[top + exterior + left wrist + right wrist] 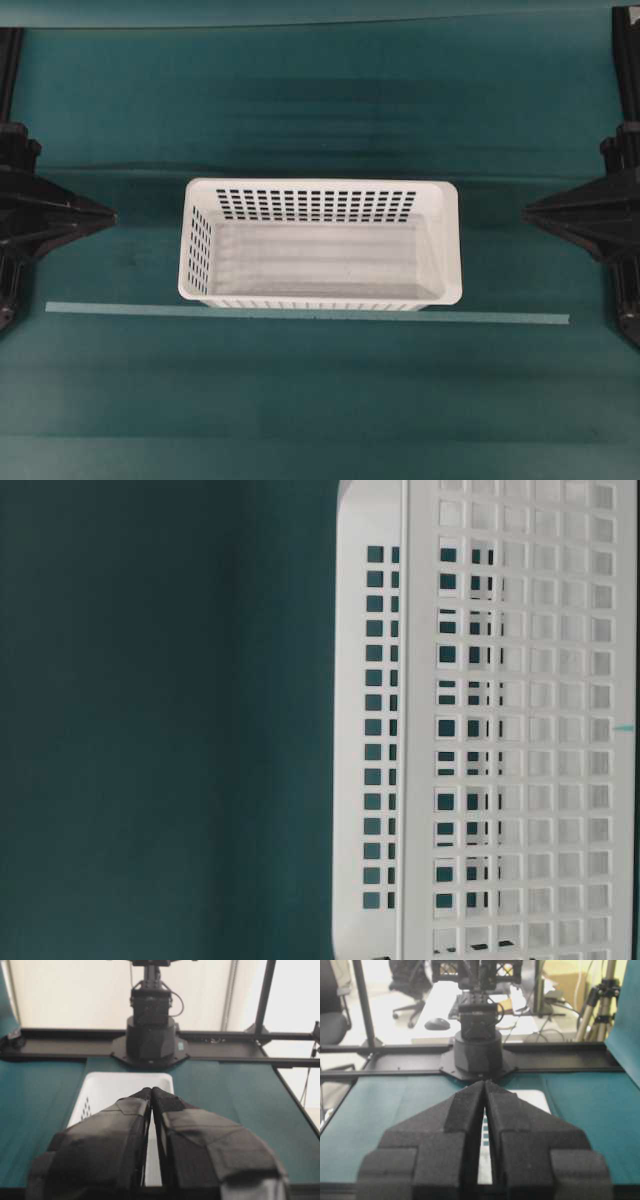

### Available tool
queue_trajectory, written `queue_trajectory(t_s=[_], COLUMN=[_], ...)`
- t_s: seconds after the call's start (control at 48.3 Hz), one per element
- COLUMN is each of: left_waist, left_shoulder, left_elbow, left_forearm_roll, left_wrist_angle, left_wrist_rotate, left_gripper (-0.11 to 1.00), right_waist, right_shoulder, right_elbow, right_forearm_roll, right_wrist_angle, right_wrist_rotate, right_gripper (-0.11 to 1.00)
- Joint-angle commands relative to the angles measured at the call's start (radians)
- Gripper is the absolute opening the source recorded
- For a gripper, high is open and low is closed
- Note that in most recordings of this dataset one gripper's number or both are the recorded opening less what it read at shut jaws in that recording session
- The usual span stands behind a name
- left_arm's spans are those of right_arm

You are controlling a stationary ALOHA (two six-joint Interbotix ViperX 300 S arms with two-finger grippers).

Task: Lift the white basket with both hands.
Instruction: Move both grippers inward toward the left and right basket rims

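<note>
1. The large rectangular white plastic basket (320, 243) with slotted walls stands upright on the dark green table cloth (320, 100), its open top facing up and nothing inside it.
2. A thin pale green strip (500, 318) lies on the cloth just beside the basket's near long wall, running past both of its ends.
3. Overhead, the black left gripper (108, 214) points at the basket's left end and the black right gripper (528, 210) at its right end; both are well apart from the basket.
4. The left wrist view alone shows the left gripper's (151, 1091) padded fingers (120, 1125) pressed together at the tips, holding nothing, with the basket (120, 1085) beyond them.
5. The right wrist view shows the right gripper (485, 1084) likewise closed and empty.
6. Only the table-level view shows the basket's (520, 720) wall grid close up; neither gripper appears there.
</note>
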Motion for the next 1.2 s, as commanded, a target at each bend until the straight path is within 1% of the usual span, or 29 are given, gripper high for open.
queue_trajectory(t_s=[0.0, 0.041, 0.083, 0.124, 0.186, 0.269, 0.31, 0.331, 0.393, 0.476, 0.517, 0.579, 0.6, 0.662, 0.704, 0.724, 0.849, 0.931, 0.952, 0.973, 1.014, 1.055, 1.18], left_waist=[-0.002, 0.000, 0.003, 0.003, 0.002, 0.000, 0.000, 0.000, 0.000, 0.009, 0.014, 0.018, 0.020, 0.018, 0.015, 0.014, 0.015, 0.038, 0.048, 0.060, 0.074, 0.087, 0.109], left_shoulder=[0.003, 0.002, 0.002, 0.003, 0.008, 0.028, 0.038, 0.044, 0.067, 0.103, 0.121, 0.153, 0.169, 0.198, 0.219, 0.229, 0.285, 0.322, 0.333, 0.351, 0.373, 0.391, 0.431], left_elbow=[-0.087, -0.112, -0.135, -0.155, -0.183, -0.218, -0.242, -0.253, -0.278, -0.308, -0.322, -0.342, -0.350, -0.362, -0.371, -0.376, -0.408, -0.423, -0.426, -0.431, -0.440, -0.448, -0.460], left_forearm_roll=[0.011, 0.012, 0.012, 0.011, 0.011, 0.011, 0.012, 0.012, 0.012, 0.012, 0.012, 0.012, 0.015, 0.020, 0.020, 0.020, 0.020, 0.020, 0.020, 0.020, 0.021, 0.026, 0.028], left_wrist_angle=[0.032, 0.064, 0.100, 0.137, 0.178, 0.213, 0.224, 0.229, 0.239, 0.275, 0.305, 0.362, 0.393, 0.440, 0.465, 0.476, 0.546, 0.657, 0.692, 0.752, 0.819, 0.877, 0.994], left_wrist_rotate=[-0.041, -0.063, -0.086, -0.107, -0.143, -0.210, -0.272, -0.299, -0.397, -0.554, -0.640, -0.772, -0.827, -0.917, -0.960, -0.979, -1.055, -1.114, -1.129, -1.157, -1.178, -1.187, -1.190], left_gripper=[0.14, 0.12, 0.06, 0.01, -0.04, -0.04, -0.04, -0.04, -0.04, -0.04, -0.04, -0.04, -0.04, -0.04, -0.04, -0.04, -0.04, -0.04, -0.04, -0.04, -0.04, -0.04, -0.04], right_waist=[0.008, 0.011, 0.009, 0.006, -0.002, -0.014, -0.028, -0.040, -0.071, -0.115, -0.137, -0.163, -0.173, -0.193, -0.201, -0.204, -0.206, -0.204, -0.201, -0.199, -0.198, -0.196, -0.195], right_shoulder=[-0.003, 0.008, 0.018, 0.029, 0.049, 0.081, 0.103, 0.117, 0.152, 0.198, 0.219, 0.249, 0.258, 0.284, 0.301, 0.313, 0.374, 0.425, 0.437, 0.451, 0.479, 0.511, 0.584], right_elbow=[-0.023, -0.049, -0.071, -0.094, -0.130, -0.181, -0.206, -0.225, -0.262, -0.307, -0.322, -0.344, -0.350, -0.365, -0.376, -0.382, -0.413, -0.440, -0.449, -0.459, -0.479, -0.505, -0.569], right_forearm_roll=[0.009, 0.060, 0.103, 0.137, 0.172, 0.216, 0.238, 0.253, 0.295, 0.333, 0.339, 0.339, 0.339, 0.336, 0.330, 0.324, 0.310, 0.287, 0.276, 0.264, 0.239, 0.202, 0.135], right_wrist_angle=[-0.014, -0.006, 0.000, 0.012, 0.051, 0.149, 0.210, 0.259, 0.357, 0.468, 0.514, 0.583, 0.606, 0.680, 0.727, 0.765, 0.923, 1.019, 1.042, 1.062, 1.100, 1.143, 1.252], right_wrist_rotate=[0.023, 0.035, 0.060, 0.086, 0.123, 0.170, 0.202, 0.229, 0.291, 0.393, 0.451, 0.540, 0.572, 0.661, 0.712, 0.749, 0.885, 0.953, 0.963, 0.976, 0.994, 1.011, 1.051], right_gripper=[0.09, 0.08, 0.01, -0.01, -0.01, -0.01, -0.01, -0.01, -0.01, -0.01, -0.01, -0.01, -0.01, -0.01, -0.01, -0.01, -0.01, -0.01, -0.01, -0.01, -0.01, -0.01, -0.01])
